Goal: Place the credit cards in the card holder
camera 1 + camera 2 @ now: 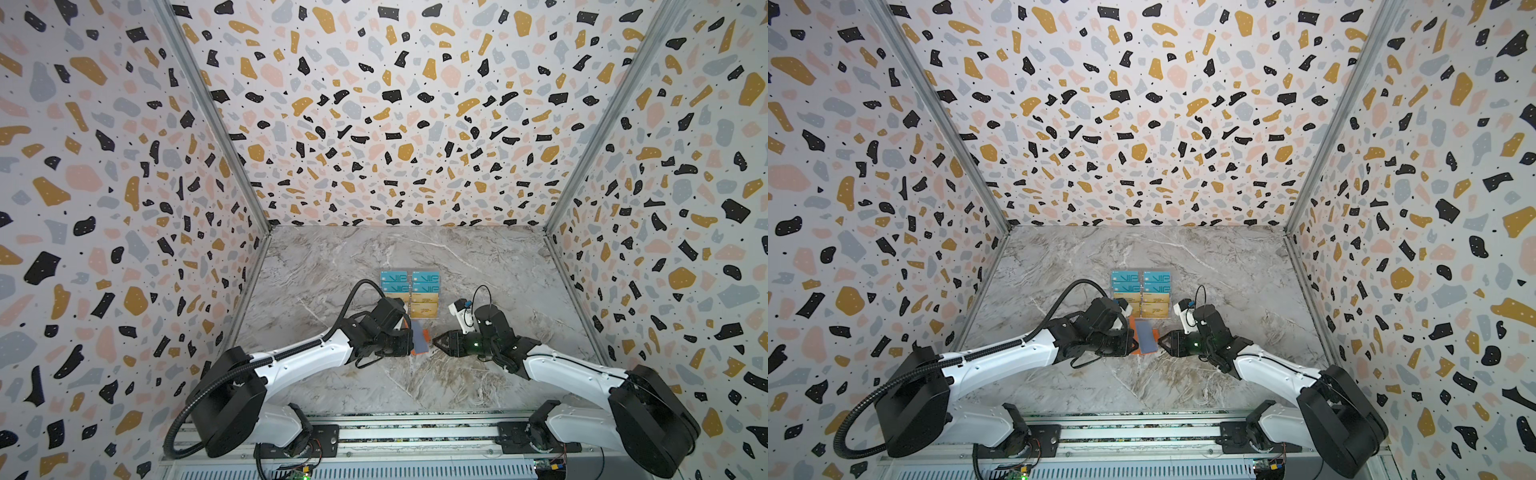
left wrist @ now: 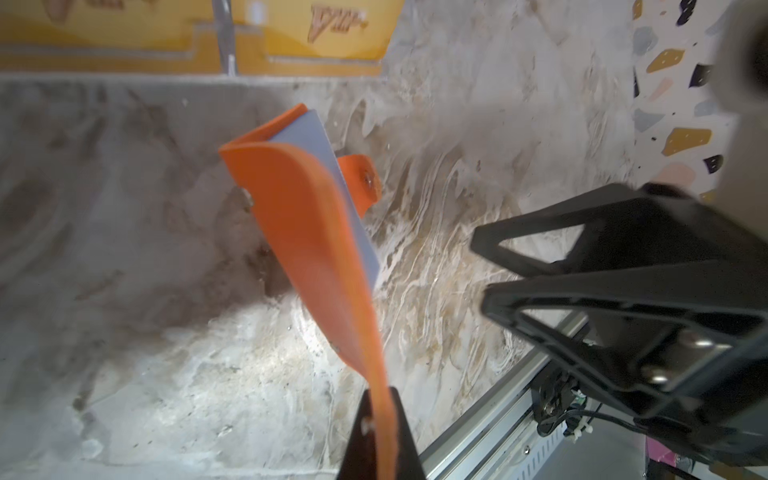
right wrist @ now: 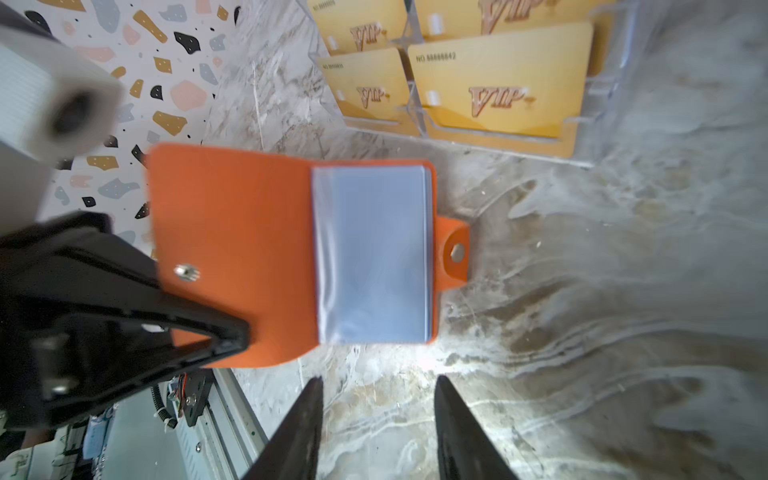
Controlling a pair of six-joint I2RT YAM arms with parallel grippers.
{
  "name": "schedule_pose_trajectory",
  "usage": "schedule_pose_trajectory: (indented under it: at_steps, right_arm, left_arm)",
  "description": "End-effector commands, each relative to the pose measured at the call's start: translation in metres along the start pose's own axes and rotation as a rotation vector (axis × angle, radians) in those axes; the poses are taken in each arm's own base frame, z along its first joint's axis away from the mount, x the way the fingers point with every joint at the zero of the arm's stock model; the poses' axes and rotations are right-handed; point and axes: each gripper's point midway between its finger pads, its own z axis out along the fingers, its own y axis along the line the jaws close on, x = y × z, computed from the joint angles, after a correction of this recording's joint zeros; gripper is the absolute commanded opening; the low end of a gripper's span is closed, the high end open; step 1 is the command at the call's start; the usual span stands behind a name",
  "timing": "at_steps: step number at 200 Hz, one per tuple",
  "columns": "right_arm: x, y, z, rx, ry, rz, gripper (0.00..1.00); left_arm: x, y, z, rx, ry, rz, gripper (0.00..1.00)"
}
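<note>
Your left end effector is clenched on the edge of the card holder's orange cover. It holds the booklet open just in front of the clear tiered stand, between the two arms. Your right end effector is released, with its jaws apart and nothing between them, just short of the holder's near edge.

The holder looks light and soft. In the left wrist view the cover bows in a curve from the pinch point, so expect it to sag and swing instead of staying flat. I cannot tell whether the sleeve side rests on the tabletop or hangs just above it. The clear sleeves are thin film and are probably limp and slick, so their mouths will need spreading before a card slides in. Grip the cover itself, not the film or the snap tab.

The credit cards all sit in the stand, the teal ones on the rear tiers and the gold ones in front. They look thin, stiff and smooth, so they are likely to slip. Take a gold card by its exposed upper part, pinching across both faces, because the lower part is hidden behind the acrylic lip.
</note>
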Motion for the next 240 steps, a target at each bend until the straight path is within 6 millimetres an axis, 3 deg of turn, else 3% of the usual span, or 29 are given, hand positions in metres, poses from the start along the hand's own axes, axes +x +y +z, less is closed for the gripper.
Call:
schedule_pose_trajectory:
  at_steps: [1, 26, 57, 113, 174, 202, 240]
  right_arm:
    - [-0.019, 0.007, -0.011, 0.023, -0.060, -0.044, 0.43]
    - [-0.028, 0.032, -0.007, -0.022, -0.064, -0.097, 0.39]
    - [-0.020, 0.046, 0.014, -0.053, -0.010, -0.139, 0.32]
    - [0.006, 0.037, 0.047, -0.069, 0.092, -0.133, 0.24]
    - [0.012, 0.035, 0.057, -0.046, 0.134, -0.162, 0.23]
    - [0.022, 0.022, 0.062, 0.003, 0.172, -0.164, 0.24]
    - [0.032, 0.011, 0.066, 0.033, 0.202, -0.157, 0.24]
  left_arm:
    - [0.008, -0.007, 0.005, 0.082, 0.044, 0.005, 0.00]
    - [0.017, 0.001, 0.008, 0.082, 0.095, 0.022, 0.00]
    - [0.026, 0.017, 0.013, 0.058, 0.136, 0.026, 0.00]
    - [0.036, 0.043, 0.013, 0.028, 0.179, 0.055, 0.00]
    - [0.037, 0.054, 0.021, 0.020, 0.236, 0.099, 0.00]
    - [0.033, 0.057, 0.018, 0.014, 0.236, 0.090, 0.00]
    - [0.030, 0.051, 0.015, 0.056, 0.190, 0.027, 0.18]
